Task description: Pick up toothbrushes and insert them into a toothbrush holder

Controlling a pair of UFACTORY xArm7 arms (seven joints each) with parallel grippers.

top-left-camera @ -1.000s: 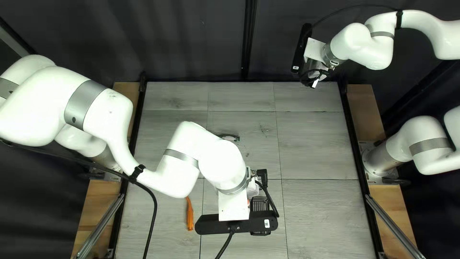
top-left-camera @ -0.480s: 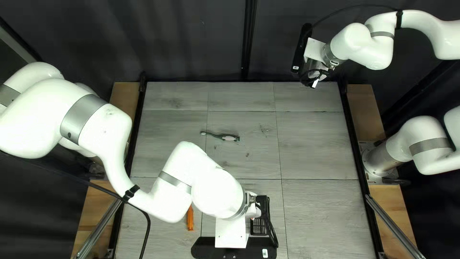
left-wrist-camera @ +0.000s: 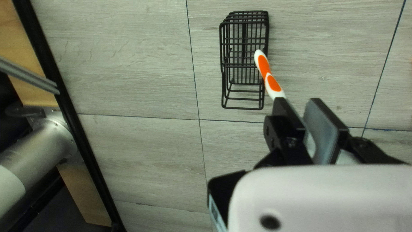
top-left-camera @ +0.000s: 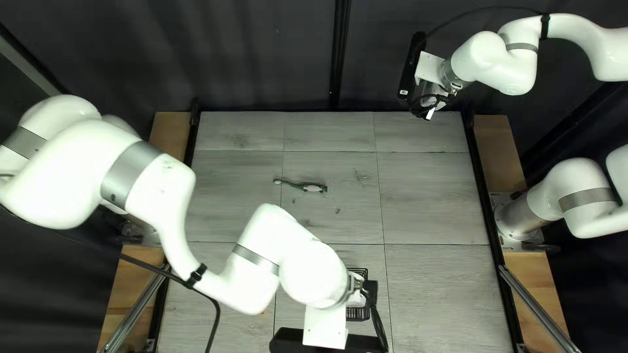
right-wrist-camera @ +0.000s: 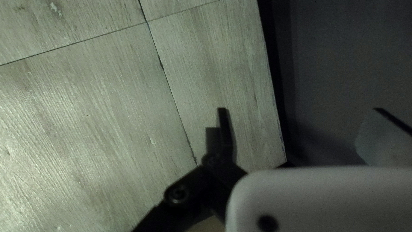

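Where its white, round-ended handle shows, the toothbrush (left-wrist-camera: 270,80) bears orange patches. The fingers of the left gripper (top-left-camera: 356,299) pinch it, slightly apart; those of the right gripper (top-left-camera: 432,102) stand wide open. The handle slants out beyond the left fingertips, its end overlapping the holder (left-wrist-camera: 244,65) in the left wrist view.

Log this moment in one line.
left gripper: shut on orange toothbrush | handle: toward wire holder | insertion: unclear | right gripper: open | green toothbrush: on table
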